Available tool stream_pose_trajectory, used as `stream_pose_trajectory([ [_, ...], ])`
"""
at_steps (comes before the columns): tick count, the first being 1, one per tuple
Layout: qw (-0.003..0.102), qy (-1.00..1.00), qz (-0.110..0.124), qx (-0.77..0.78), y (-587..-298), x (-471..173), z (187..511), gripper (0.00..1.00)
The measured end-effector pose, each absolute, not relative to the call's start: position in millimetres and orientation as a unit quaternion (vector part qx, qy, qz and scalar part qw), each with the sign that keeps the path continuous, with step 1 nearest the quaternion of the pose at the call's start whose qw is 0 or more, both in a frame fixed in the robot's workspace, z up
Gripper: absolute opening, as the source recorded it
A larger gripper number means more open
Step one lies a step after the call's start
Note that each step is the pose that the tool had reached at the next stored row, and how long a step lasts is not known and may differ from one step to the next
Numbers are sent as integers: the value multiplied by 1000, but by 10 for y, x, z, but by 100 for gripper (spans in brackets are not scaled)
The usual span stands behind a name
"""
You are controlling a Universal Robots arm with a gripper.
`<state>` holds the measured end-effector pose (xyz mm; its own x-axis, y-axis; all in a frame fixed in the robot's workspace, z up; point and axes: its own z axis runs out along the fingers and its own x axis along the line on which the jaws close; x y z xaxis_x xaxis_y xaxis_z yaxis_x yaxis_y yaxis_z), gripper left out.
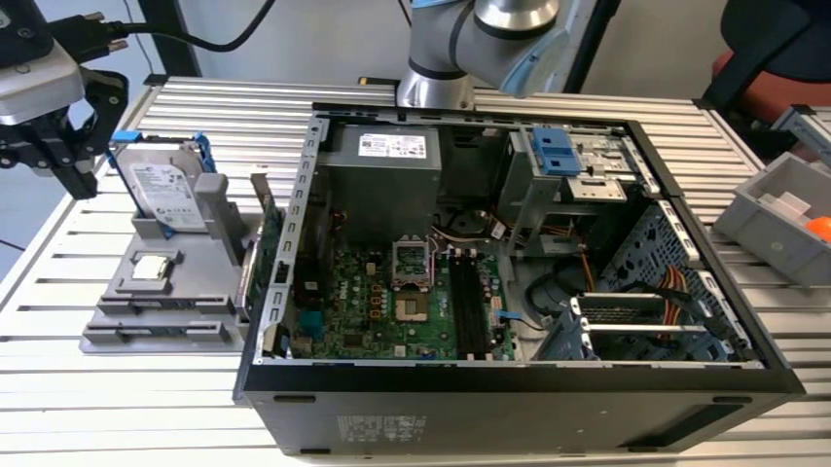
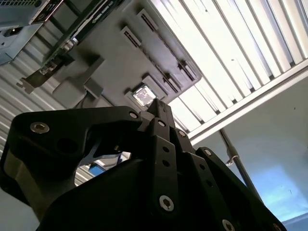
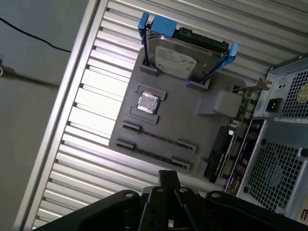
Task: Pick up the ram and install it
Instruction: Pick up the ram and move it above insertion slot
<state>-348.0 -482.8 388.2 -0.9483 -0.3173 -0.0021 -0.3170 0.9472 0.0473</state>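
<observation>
Slatted table (image 3: 91,96): the ram (image 3: 159,137) lies lengthwise along the grey fixture's (image 3: 192,125) edge; my clenched, empty claw (image 3: 167,177) hangs well above that fixture.

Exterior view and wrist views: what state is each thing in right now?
Black computer case: lying flat, side open, motherboard exposed.
Thin dark ram stick: on edge in the grey holder, not picked up.
Silver hard drive in blue-tabbed frame: upright in the holder.
Small square silver chip: lying flat in the holder.
Black gripper: above the holder, carrying nothing.
</observation>
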Motion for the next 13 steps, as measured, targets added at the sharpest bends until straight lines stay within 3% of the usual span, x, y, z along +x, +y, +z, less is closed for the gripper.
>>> stream_pose_trajectory([
  [13, 4, -981, -23, 192, -4825, -3480, 3885, 0],
])
